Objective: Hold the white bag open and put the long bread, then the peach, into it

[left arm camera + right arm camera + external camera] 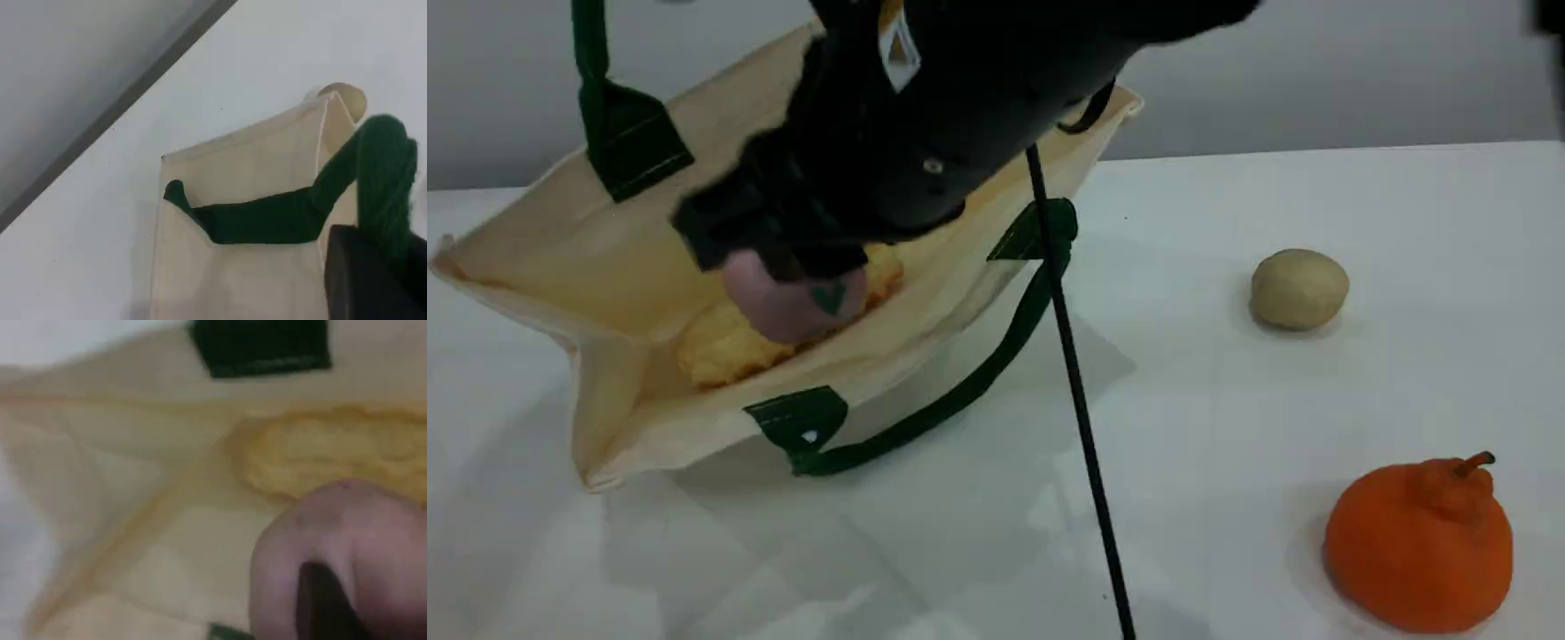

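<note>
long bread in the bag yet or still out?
In. The long bread lies inside the open white bag, under the peach.

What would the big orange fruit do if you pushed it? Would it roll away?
The orange fruit looks round but squat, with a lumpy top and a stem, so it would probably wobble more than roll. Its skin looks matte, so likely not slippery. It sits wide on the table, so it probably won't tip.

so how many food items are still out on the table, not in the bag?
2: a tan ball right of the bag, an orange fruit at near right. Others may sit hidden behind the bag.
</note>
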Available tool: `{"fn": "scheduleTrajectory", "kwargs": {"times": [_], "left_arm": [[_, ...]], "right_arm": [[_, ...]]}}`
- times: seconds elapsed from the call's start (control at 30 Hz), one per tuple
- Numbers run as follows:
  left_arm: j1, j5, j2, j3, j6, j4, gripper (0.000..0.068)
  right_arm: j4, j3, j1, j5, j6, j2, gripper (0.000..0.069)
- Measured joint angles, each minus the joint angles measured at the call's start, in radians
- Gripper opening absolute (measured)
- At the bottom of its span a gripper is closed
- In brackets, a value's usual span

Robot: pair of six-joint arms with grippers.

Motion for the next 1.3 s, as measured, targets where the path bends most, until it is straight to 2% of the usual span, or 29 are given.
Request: {"fn": "scheduleTrajectory", "kwargs": {"times": [0.27,0.53,0.63,0.7,0.9,1.0,1.07,1.3], "left_arm": [[0.000,0.000,0.000,0.000,0.000,0.001,0.0097],[0.000,0.000,0.000,0.000,0.000,0.003,0.0097],[0.000,0.000,0.000,0.000,0.000,0.003,0.0097],[0.000,0.000,0.000,0.000,0.000,0.003,0.0097],[0.000,0.000,0.000,0.000,0.000,0.005,0.0097],[0.000,0.000,0.000,0.000,0.000,0.005,0.0097],[0.000,0.001,0.000,0.000,0.000,0.007,0.0097],[0.000,0.000,0.000,0.000,0.000,0.007,0.0097]], "right_arm": [[0.000,-0.044,-0.099,-0.036,0.000,0.083,0.0234],[0.000,-0.046,-0.105,-0.176,-0.001,0.084,0.0234],[0.001,-0.046,-0.105,-0.165,-0.002,0.083,0.0234],[0.001,-0.045,-0.105,-0.164,-0.003,0.083,0.0270],[0.010,-0.045,-0.105,-0.155,0.008,0.083,0.0489],[0.011,-0.045,-0.105,-0.123,0.008,0.083,0.0569],[0.011,-0.045,-0.105,-0.102,0.008,0.083,0.0592],[0.000,-0.045,-0.105,-0.037,0.005,0.020,0.0592]]}}
